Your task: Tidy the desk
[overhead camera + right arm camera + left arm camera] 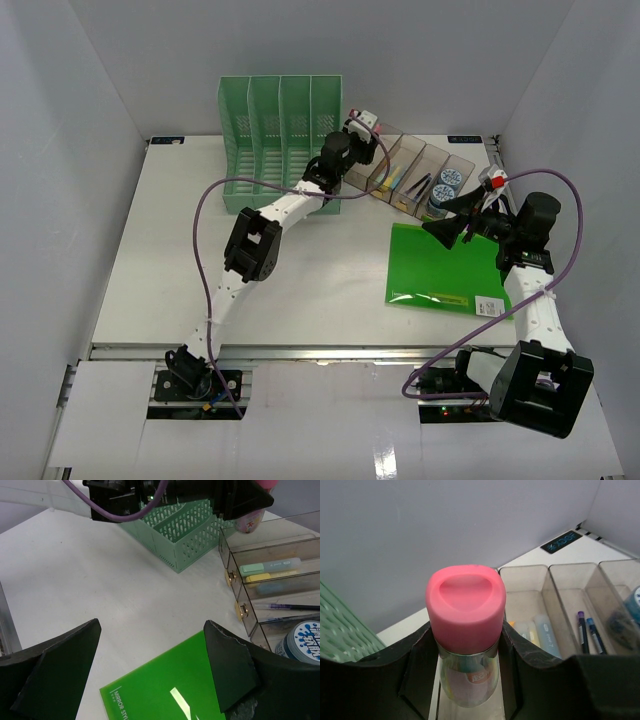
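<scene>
Two arms over the wide white desk [200,250], left gripper [466,652] pinching a pink-capped bottle [465,605] at the clear organizer's [405,160] left end, right gripper [150,665] spread wide above a green folder [445,265], green file rack [280,130] far left.

Green rack [280,120], folder [445,268], clear organizer [437,160]

Base of the pink-capped bottle [465,611] in sight below the left end effector's fingers; label illegible.

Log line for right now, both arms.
left tool: shut on pink-capped bottle, over end compartment of clear organizer | right tool: open, empty, above green notebook
</scene>
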Controlling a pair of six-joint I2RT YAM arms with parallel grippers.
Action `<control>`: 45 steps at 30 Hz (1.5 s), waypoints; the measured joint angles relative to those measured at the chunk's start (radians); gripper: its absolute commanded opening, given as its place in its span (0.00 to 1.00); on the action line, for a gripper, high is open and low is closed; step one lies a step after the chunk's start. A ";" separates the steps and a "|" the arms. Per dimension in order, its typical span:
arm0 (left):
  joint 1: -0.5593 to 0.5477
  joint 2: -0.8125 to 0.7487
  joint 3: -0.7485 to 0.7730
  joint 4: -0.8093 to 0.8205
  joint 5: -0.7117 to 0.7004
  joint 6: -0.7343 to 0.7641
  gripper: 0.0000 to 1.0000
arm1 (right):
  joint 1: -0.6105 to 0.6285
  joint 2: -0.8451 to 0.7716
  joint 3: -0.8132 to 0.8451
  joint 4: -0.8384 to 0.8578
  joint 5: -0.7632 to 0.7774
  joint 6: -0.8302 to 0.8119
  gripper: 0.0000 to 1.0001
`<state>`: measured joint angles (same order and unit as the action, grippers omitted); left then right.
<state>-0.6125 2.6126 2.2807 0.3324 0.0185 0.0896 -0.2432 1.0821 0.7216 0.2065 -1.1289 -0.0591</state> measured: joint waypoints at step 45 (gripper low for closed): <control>-0.015 -1.265 -1.052 -0.137 0.197 -0.246 0.95 | -0.017 0.079 0.181 -0.723 0.079 -0.746 0.90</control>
<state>-0.6275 1.3479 1.2288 0.1952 0.2159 -0.1563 -0.2603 1.1610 0.9028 -0.5168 -1.0499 -0.8047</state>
